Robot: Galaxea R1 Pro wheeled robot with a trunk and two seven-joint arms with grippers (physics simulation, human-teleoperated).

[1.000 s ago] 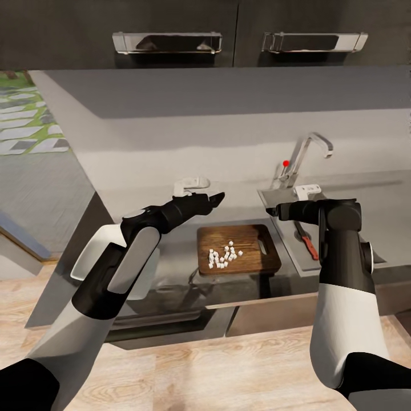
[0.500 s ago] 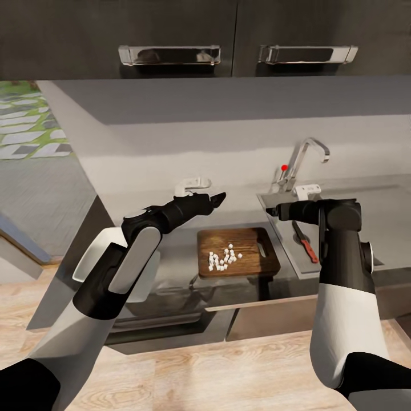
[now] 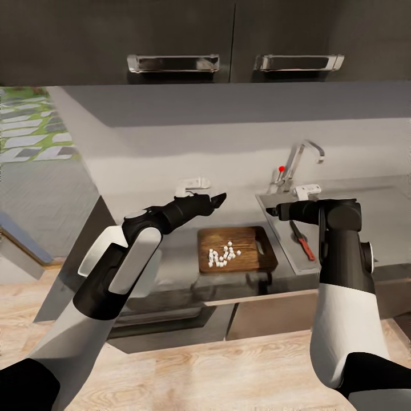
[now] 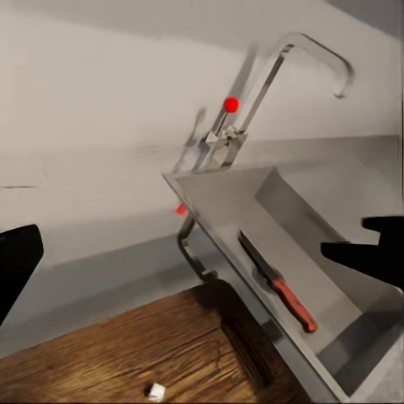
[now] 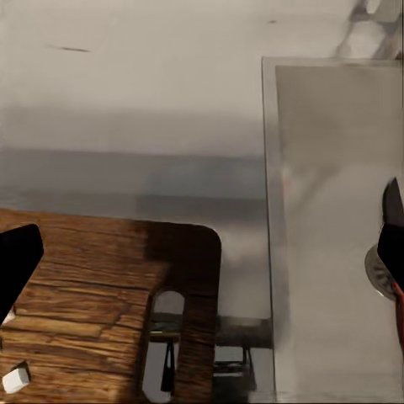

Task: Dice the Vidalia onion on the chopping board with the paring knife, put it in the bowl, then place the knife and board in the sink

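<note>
Head view: chopping board [image 3: 237, 249] lies on the countertop [image 3: 171, 251] near its front edge, handle slot toward the sink [image 3: 285, 240]. Diced onion [image 3: 222, 255], a loose cluster of white cubes, sits on the board's middle. Paring knife [image 3: 301, 240] lies in the sink basin, red handle toward the robot, dark blade pointing back toward the tap [image 3: 299, 157]. White bowl [image 3: 97, 254] on the countertop well left of the board, largely hidden by the left forearm. Left gripper [image 3: 220, 199] hovers above the counter behind the board, holding nothing; finger spread unclear from this angle. Right gripper [image 3: 274, 212] hangs over the sink's left rim, also empty; spread unclear here.

Left wrist view: fingers [image 4: 17, 261] sit wide at the frame's opposite sides, spread apart, nothing between. Knife [image 4: 278, 282] rests on the basin floor. Tap with red knob [image 4: 231, 104] stands behind the sink. Board corner [image 4: 126, 353] shows, one white cube [image 4: 155, 390] on it.

Right wrist view: fingers [image 5: 15, 265] far apart, empty. Board's slotted end [image 5: 168, 345] lies just beside the sink rim [image 5: 271, 210]. Two white cubes [image 5: 15, 377] at the board's edge of view.
</note>
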